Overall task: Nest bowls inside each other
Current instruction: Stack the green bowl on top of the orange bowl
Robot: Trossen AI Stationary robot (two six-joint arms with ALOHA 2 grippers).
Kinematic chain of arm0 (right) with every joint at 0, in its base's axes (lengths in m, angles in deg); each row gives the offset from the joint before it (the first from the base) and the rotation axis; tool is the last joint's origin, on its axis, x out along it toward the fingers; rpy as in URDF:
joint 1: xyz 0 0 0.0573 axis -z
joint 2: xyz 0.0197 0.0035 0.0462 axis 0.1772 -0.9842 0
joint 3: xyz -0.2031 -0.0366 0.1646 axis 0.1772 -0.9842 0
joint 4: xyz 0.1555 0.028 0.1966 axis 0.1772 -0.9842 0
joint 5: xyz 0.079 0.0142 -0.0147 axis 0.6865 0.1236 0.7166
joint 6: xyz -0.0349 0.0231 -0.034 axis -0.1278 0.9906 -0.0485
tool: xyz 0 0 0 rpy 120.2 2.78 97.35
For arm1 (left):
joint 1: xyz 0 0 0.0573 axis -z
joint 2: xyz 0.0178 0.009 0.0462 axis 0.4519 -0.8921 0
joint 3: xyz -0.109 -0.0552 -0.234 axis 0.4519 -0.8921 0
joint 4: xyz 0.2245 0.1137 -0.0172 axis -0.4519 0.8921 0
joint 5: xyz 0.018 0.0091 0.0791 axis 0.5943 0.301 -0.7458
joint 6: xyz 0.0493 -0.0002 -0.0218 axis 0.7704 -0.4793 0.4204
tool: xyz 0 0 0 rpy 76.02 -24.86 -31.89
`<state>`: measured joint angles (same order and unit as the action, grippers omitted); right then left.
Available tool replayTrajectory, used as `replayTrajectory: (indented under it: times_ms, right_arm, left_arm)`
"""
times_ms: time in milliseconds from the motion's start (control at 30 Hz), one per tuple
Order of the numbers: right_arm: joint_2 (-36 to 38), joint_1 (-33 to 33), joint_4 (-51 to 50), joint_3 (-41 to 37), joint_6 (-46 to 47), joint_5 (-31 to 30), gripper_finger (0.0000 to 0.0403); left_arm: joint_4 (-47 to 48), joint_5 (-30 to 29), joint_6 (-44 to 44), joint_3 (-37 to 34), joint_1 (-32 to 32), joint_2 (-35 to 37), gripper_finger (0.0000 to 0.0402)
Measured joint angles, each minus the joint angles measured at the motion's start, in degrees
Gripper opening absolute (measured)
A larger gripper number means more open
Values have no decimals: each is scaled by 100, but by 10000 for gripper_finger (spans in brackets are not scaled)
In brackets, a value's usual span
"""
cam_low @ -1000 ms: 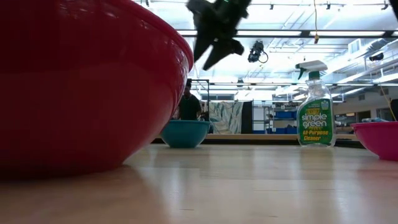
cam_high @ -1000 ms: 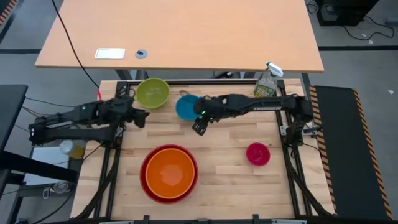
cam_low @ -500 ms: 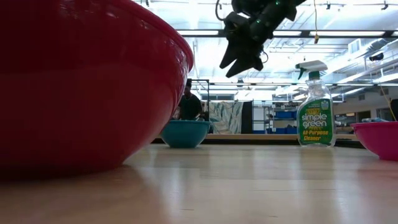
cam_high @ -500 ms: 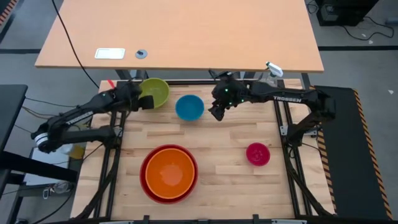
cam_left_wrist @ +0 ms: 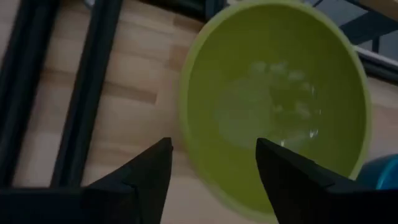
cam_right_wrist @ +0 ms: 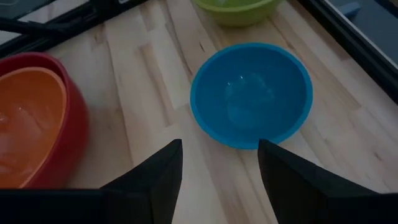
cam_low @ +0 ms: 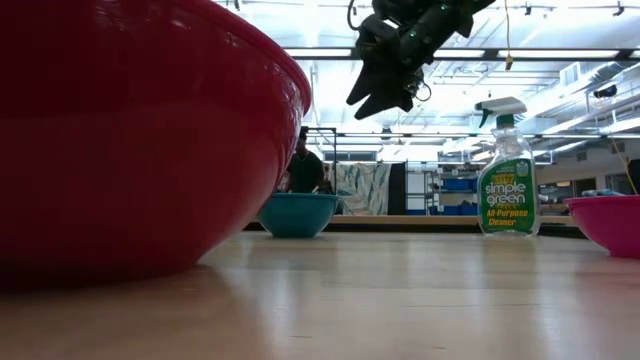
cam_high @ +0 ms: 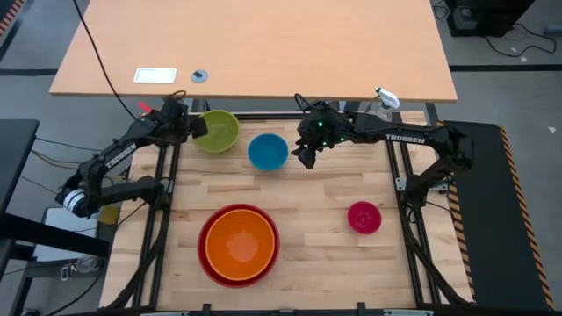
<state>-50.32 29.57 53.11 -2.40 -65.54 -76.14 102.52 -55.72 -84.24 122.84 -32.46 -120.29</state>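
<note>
- The orange bowl (cam_high: 238, 244) already sits inside the red bowl (cam_high: 207, 263) at about 7 o'clock on the table (cam_high: 325, 263); three bowls are still loose.
- The green bowl (cam_high: 216, 131) stands at 11 o'clock, the blue bowl (cam_high: 267, 151) just beside it toward 12, apart from it; the pink bowl (cam_high: 363, 217) is at 4 o'clock, well apart from the rest.
- The left gripper (cam_high: 195, 128) is at the green bowl's 9 o'clock rim, jaws open and straddling that rim in the wrist view, not yet closed on it.
- The right gripper (cam_high: 305, 156) hangs above the table just at the blue bowl's 3 o'clock side, jaws open, holding nothing.
- Step in hand, as I judge it: taking the green bowl, which goes next into the orange.
- Next move: close the left jaws on the rim, lift, carry to 7 o'clock, and lower it level into the orange bowl.
- The blue bowl should follow, then the pink.
- A spray bottle (cam_high: 378, 116) stands at 1 o'clock, clear of the work.
</note>
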Motion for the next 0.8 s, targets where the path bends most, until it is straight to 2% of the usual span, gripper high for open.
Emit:
replayTrajectory:
  times_ms: [233,433,533,800]
  right_arm:
    - [-2,8,-4,0,29,28,215]
    - [-2,-5,61,0,42,-5,213]
    - [-2,-5,70,0,43,-14,213]
    - [-4,-8,204,0,171,14,213]
  left_arm:
    - [-285,241,260,-1,-479,-781,244]
    - [-236,154,309,-2,-316,-1008,244]
    - [-381,302,119,-2,-140,-1073,244]
    - [-514,80,-642,-2,371,-1550,244]
